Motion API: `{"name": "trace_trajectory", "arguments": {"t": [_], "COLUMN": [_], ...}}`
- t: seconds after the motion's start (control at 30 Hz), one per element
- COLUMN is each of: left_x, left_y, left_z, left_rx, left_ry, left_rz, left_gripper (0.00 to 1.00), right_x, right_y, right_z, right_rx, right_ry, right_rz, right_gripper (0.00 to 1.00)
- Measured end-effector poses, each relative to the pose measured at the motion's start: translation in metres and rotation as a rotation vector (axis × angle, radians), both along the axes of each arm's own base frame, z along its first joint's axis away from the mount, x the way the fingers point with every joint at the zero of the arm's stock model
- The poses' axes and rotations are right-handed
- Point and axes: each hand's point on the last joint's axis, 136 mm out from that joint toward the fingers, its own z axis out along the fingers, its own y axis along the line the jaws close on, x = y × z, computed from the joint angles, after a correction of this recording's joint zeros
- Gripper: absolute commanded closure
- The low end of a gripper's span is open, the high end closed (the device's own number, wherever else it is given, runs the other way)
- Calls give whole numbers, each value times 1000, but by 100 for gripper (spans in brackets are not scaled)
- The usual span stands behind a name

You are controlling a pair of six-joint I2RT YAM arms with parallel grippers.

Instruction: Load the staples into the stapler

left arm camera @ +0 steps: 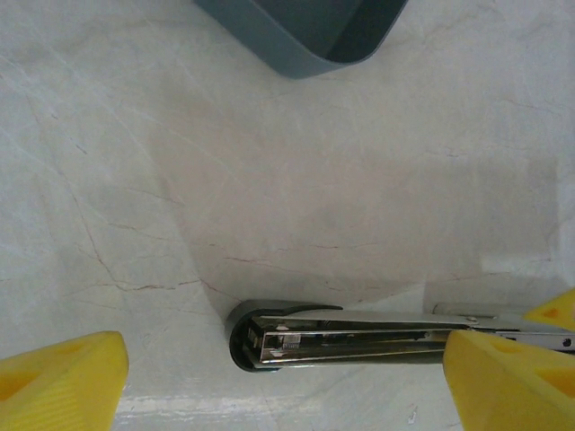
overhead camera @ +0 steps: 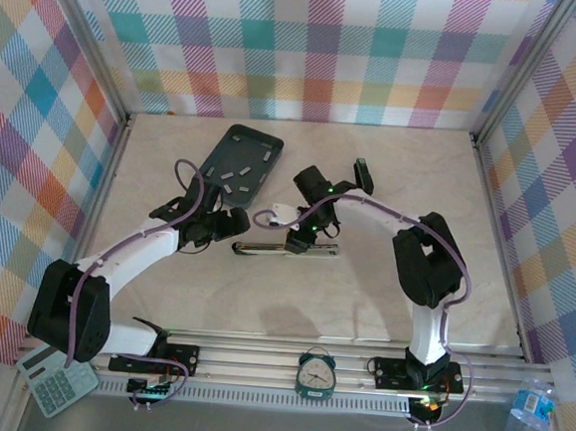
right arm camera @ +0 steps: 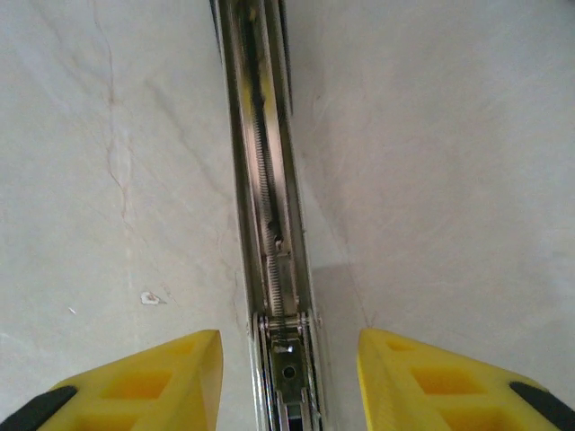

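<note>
Marbled beige tabletop, plaid walls, left claw and right claw parted, both empty

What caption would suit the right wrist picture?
The right hand, open, straddles the stapler lying opened on the pale table.

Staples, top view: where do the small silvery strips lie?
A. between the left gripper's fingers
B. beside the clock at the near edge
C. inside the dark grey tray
C: the staples show as small pale strips scattered inside the dark grey tray, which lies on the far side of the table.
</note>
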Motion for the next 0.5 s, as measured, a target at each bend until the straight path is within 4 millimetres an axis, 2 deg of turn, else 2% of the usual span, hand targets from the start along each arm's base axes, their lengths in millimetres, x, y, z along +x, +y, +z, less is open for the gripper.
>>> {"name": "trace_trajectory", "arguments": {"t": [0.1,0.27,0.37,0.5], "left_x": [6,16,16,18], "left_y": [-2,-6,-6,-7], "left_z": [4,10,11,14], "left_rx": [1,-2,-3,-5], "left_ry": [-10,-25,-27,-33], "left_rz": [-7,-9,-9,-9], "left_gripper": [9,9,9,9], "right_x": [18,77,108,144], "right_y": [-3,-24,-50,-93], "right_z": [29,73,89,100], "right_rx": [62,133,148,134], "right_ry": [-7,-24,-11,36], "right_rz": [-130,-460,-696,-1011], "right_gripper": [57,57,56,47]}}
